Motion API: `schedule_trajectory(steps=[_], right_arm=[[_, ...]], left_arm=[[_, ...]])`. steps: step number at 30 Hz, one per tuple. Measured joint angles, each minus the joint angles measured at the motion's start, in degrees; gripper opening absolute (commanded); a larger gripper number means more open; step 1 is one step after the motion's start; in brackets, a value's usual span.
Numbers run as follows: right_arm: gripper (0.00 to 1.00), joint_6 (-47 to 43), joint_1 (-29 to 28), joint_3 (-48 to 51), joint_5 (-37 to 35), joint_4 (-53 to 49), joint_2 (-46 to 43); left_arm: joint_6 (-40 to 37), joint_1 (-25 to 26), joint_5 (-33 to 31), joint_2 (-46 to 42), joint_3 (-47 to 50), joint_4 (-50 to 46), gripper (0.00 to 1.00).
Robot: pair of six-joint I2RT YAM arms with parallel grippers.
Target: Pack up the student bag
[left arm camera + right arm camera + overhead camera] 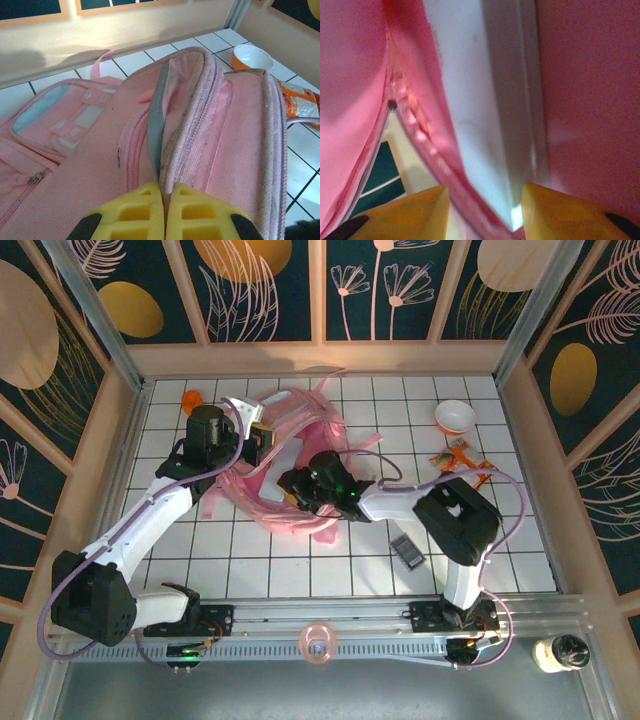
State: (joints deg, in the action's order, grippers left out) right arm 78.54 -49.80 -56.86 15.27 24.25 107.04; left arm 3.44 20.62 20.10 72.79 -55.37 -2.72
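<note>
The student bag (300, 420) lies slumped at the far middle of the tiled tabletop (250, 560), between the two arms. The left hand (162, 202) is closed on the zippered rim of the main opening, pinching the pink fabric together with a grey strip that runs along it. This grip appears meant to lift the rim so that the mouth gapes. The right hand (485, 210) reaches into that mouth with its fingers apart, astride a flat white item (480, 100), probably a book being slid in. Whether they press on it cannot be told. A bowl (455, 417), an orange packet (455, 460) and a small dark object (407, 551) lie to the right, well apart from the bag, presumably awaiting packing.
</note>
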Motion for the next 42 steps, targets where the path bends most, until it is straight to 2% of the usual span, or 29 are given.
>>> schedule_trajectory(steps=[11,15,18,21,27,30,34,37,42], right_arm=[[0.35,-3.74,3.04,-21.68,2.47,4.07,19.12],[0.43,-4.63,4.94,-23.65,2.93,7.04,21.38],[0.44,-6.01,5.77,-21.88,2.67,8.81,20.44],[0.46,-7.76,5.92,-14.62,2.16,9.86,15.28],[0.47,-12.76,4.74,-0.92,-0.31,3.32,-3.56],[0.47,-15.5,4.31,2.29,-2.19,-2.8,-13.9],[0.5,-19.26,5.27,3.67,-5.81,-15.72,-24.9],[0.55,-22.43,8.83,3.67,-7.82,-27.5,-31.08],[0.61,-28.0,19.85,3.67,-9.57,-44.78,-36.65]], left_arm=[[0.09,0.0,-0.26,-1.57,0.52,-0.07,0.0],[0.09,0.0,-1.31,-2.03,0.63,-0.09,0.0],[0.11,0.02,-2.05,-2.12,0.63,-0.11,0.0],[0.52,0.02,-2.84,-2.45,1.38,0.02,0.0],[1.53,0.07,-3.67,-2.58,2.58,0.87,0.0],[1.7,0.07,-3.93,-2.58,2.62,1.05,0.0],[2.29,0.07,-4.13,-2.58,2.86,1.25,0.0],[2.73,0.07,-4.24,-2.58,3.34,1.73,0.0],[3.13,0.07,-4.26,-2.58,3.87,2.51,0.0]])
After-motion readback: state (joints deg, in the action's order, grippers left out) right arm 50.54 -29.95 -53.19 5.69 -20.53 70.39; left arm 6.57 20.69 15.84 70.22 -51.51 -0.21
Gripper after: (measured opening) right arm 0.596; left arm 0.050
